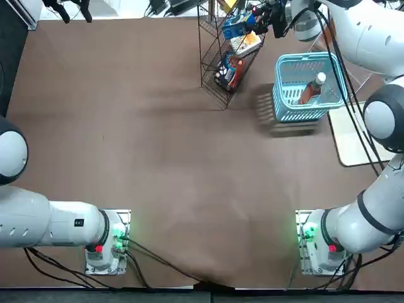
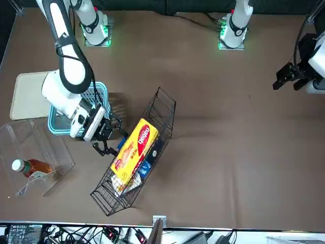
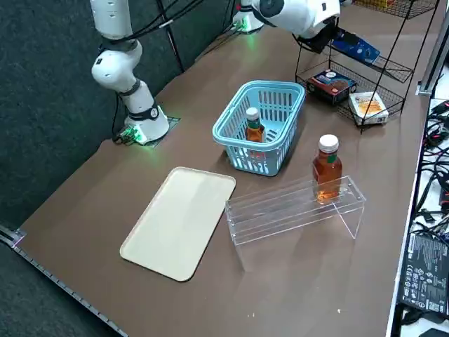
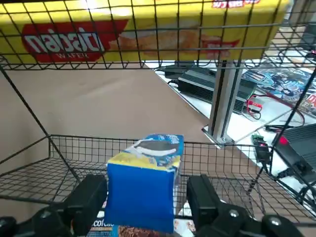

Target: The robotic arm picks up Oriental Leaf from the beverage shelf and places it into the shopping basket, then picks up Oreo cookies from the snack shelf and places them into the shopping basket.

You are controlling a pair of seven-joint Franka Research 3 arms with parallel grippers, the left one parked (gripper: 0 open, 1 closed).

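On the snack shelf (image 3: 384, 70), the Oreo cookies (image 4: 140, 192) are flanked by the parted fingers of the right gripper (image 4: 146, 200). The packet should be light but crushable, best taken gently by its narrow sides. Beside the shelf, the Oriental Leaf (image 3: 255, 126) is held in the shopping basket (image 3: 256, 165). Brown worktop (image 3: 323, 281) is spread beneath the shelf; electronics (image 4: 202, 84) are seen beyond.
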